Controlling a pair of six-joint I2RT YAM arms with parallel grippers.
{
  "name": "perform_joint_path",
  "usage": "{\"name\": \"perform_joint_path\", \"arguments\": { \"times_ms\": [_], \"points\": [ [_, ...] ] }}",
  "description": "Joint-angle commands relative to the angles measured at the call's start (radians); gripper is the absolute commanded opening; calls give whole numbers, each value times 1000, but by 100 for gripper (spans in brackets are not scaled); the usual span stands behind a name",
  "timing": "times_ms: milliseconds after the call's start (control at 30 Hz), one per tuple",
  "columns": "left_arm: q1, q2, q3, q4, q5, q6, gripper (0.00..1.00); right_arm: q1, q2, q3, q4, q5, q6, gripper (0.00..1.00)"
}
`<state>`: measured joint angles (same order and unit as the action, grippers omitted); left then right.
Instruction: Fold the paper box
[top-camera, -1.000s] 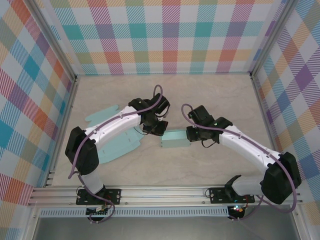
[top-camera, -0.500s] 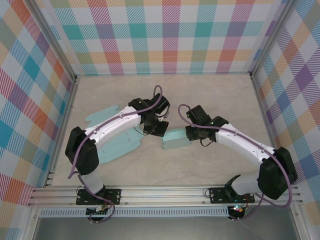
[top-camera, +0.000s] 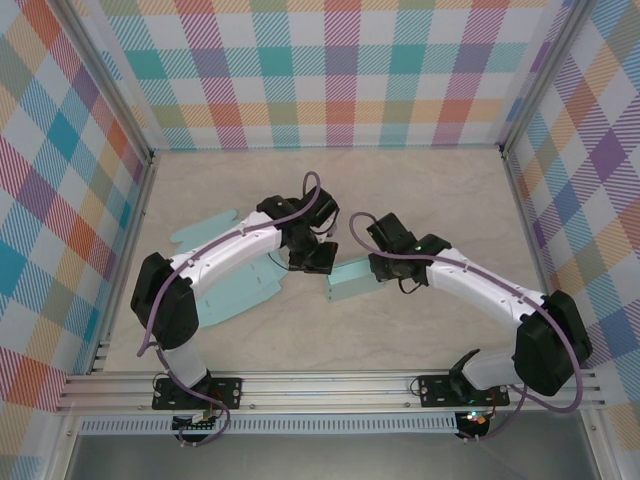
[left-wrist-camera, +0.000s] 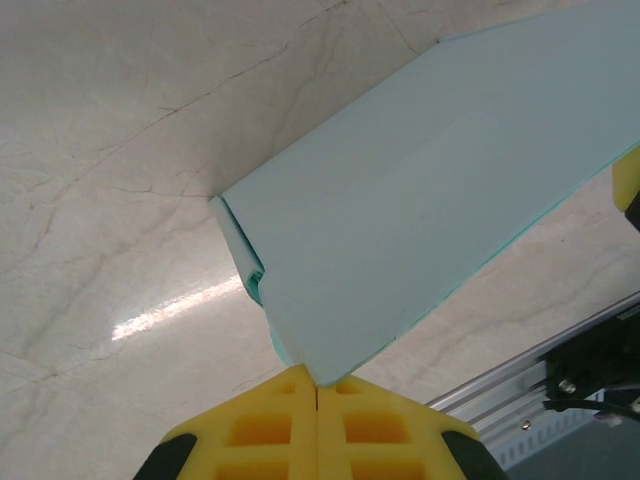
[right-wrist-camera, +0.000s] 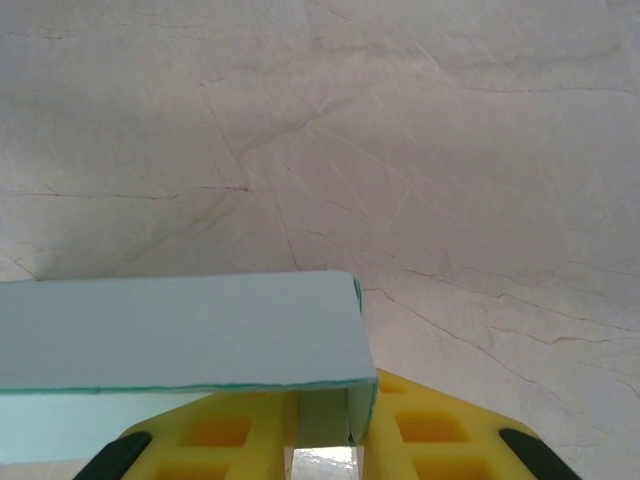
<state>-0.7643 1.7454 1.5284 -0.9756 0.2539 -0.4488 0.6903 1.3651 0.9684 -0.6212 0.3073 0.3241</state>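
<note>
Find the paper box (top-camera: 350, 281) close to the middle of the table (top-camera: 430, 190): pale teal, part-folded, lying slantwise from 8 o'clock to 2 o'clock in the overhead view. Pinched at both ends. At its 10 o'clock corner, meet the left gripper (top-camera: 318, 260), reaching in from the 8 o'clock side. At its 2 o'clock end, meet the right gripper (top-camera: 378, 268), reaching in from 4 o'clock.

From the left wrist, look along a broad teal panel of the paper box (left-wrist-camera: 430, 190) rising toward 1 o'clock, with a folded-under edge at its 9 o'clock side. Note the left gripper (left-wrist-camera: 318, 388) fully closed, yellow pads (left-wrist-camera: 280, 395) pressed face to face, nipping the panel's pointed corner in the seam between them.

From the right wrist, see a raised wall of the paper box (right-wrist-camera: 180, 345) stretching away to 9 o'clock, with a short end flap turned down at its 3 o'clock corner. Note the right gripper (right-wrist-camera: 322, 422) nearly closed, leaving just a slim gap and gripping that end flap between its yellow pads (right-wrist-camera: 420, 425).

At 9 o'clock of the paper box, partly under the left arm (top-camera: 215, 262), spot flat teal cutouts (top-camera: 225, 298) spread on the table. Beyond, at 12, 9 and 3 o'clock, find plaid walls (top-camera: 340, 80). At 6 o'clock, find a metal rail (top-camera: 330, 388) carrying both arm bases.
</note>
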Motion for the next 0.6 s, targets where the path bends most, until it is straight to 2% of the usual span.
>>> {"name": "perform_joint_path", "arguments": {
  "times_ms": [0, 67, 167, 267, 400, 567],
  "points": [
    [1, 11, 19, 111, 117, -88, 0, 32, 41, -47, -6, -58, -9, 22],
    [4, 5, 22, 113, 109, -111, 0, 35, 36, -54, -3, -53, -5, 22],
    [4, 1, 31, 75, 36, -86, 17, 37, 25, -59, -2, -50, 5, 23],
    [0, -7, 9, 49, -28, -62, 25, 36, 16, -59, 0, -50, 20, 23],
    [-16, -11, -32, 52, -52, -55, 33, 37, 8, -55, 5, -53, 39, 23],
    [-47, -20, -21, -20, -198, -13, 40, 38, 6, -50, 6, -57, 46, 23]
  ]
}}
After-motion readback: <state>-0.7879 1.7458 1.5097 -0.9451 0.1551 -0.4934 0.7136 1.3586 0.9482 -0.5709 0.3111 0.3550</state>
